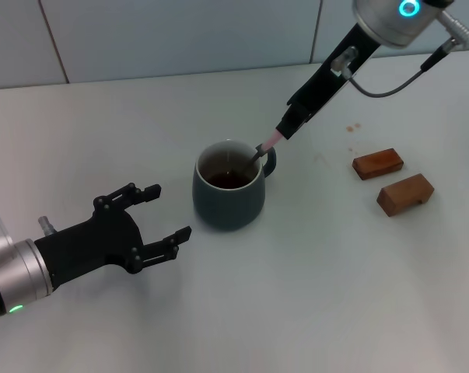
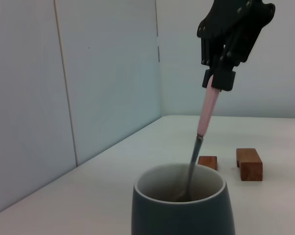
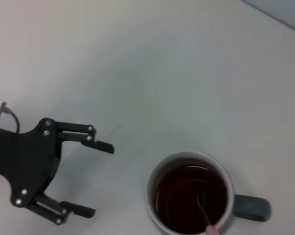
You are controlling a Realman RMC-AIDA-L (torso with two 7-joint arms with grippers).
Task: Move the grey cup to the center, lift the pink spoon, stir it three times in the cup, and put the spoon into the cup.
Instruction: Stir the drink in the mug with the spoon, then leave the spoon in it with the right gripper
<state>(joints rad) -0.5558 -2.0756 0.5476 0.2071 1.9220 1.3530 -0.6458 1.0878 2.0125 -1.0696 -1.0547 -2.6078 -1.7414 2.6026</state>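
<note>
The grey cup (image 1: 229, 196) stands near the table's middle, holding dark brown liquid, its handle toward the right. It also shows in the left wrist view (image 2: 182, 208) and the right wrist view (image 3: 190, 194). My right gripper (image 1: 288, 130) is shut on the pink spoon's (image 1: 267, 144) handle, above the cup's right rim. The spoon slants down with its metal bowl in the liquid (image 2: 204, 115) (image 3: 204, 209). My left gripper (image 1: 161, 213) is open and empty, left of the cup and apart from it; it also shows in the right wrist view (image 3: 93, 178).
Two brown wooden blocks (image 1: 378, 162) (image 1: 405, 193) lie on the white table (image 1: 312, 295) to the right of the cup. A tiled wall (image 1: 180, 35) runs along the back edge.
</note>
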